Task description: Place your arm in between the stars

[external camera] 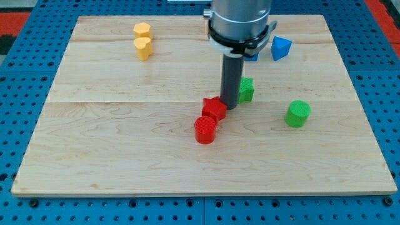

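Note:
My tip point(229, 107) rests on the board in the middle of the view, between the red star point(214, 109) on its left and the green star point(245, 90) on its right. The tip touches or nearly touches the red star's right edge. The rod partly hides the green star's left side. A red cylinder point(205, 130) sits just below and left of the red star, touching it.
A green cylinder point(298, 114) lies to the right. A blue triangular block point(280, 48) and another blue block point(252, 54), mostly hidden behind the arm, sit at the view's top. Two yellow blocks point(143, 40) stand together at top left. The wooden board point(94, 144) lies on a blue pegboard.

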Robot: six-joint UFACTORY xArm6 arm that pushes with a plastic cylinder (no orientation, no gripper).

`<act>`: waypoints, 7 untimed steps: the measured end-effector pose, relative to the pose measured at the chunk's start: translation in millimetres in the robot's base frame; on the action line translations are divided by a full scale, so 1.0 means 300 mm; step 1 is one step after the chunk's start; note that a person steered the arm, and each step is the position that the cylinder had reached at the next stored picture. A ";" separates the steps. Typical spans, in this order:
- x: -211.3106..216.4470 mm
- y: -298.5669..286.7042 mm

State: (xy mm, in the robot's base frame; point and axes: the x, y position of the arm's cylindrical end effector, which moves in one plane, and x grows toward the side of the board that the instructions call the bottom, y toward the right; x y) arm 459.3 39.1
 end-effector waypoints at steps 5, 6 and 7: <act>0.146 -0.050; 0.134 -0.049; 0.134 -0.049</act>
